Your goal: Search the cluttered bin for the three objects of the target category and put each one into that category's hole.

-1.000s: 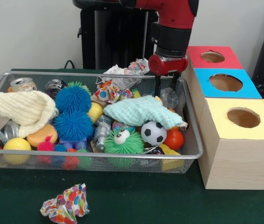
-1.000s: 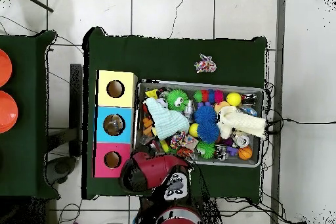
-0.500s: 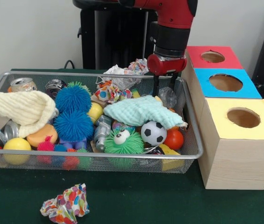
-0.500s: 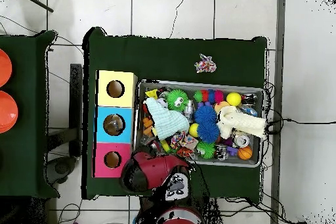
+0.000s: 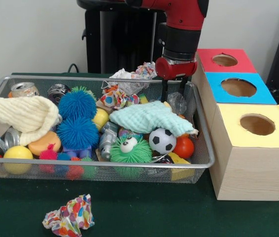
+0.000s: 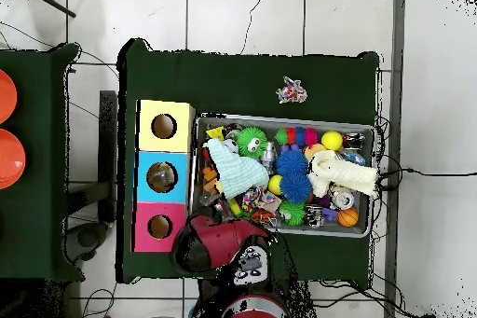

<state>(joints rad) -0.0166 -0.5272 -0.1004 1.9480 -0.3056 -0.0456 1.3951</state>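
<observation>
A wire mesh bin (image 5: 105, 165) holds a jumble of toys, cloths, cans and crumpled paper. My gripper (image 5: 174, 94) hangs open over the bin's far right corner, just above a clear crumpled plastic piece (image 5: 178, 102) and the mint cloth (image 5: 149, 117); nothing is between its fingers. To the right stands a wooden box with a red hole (image 5: 225, 60), a blue hole (image 5: 238, 87) and a yellow hole (image 5: 257, 124). In the overhead view the red arm (image 6: 210, 242) covers the gripper at the bin's (image 6: 284, 118) lower left corner.
In the bin lie a cream cloth (image 5: 23, 114), two blue spiky balls (image 5: 78, 132), a green googly-eyed ball (image 5: 130, 149), a soccer ball (image 5: 162, 140), an orange ball (image 5: 184, 146), cans (image 5: 24, 89) and patterned paper wads (image 5: 114, 98). Another wad (image 5: 69, 216) lies on the green table.
The gripper has stayed at the bin's far right corner. Nothing in the bin has moved.
</observation>
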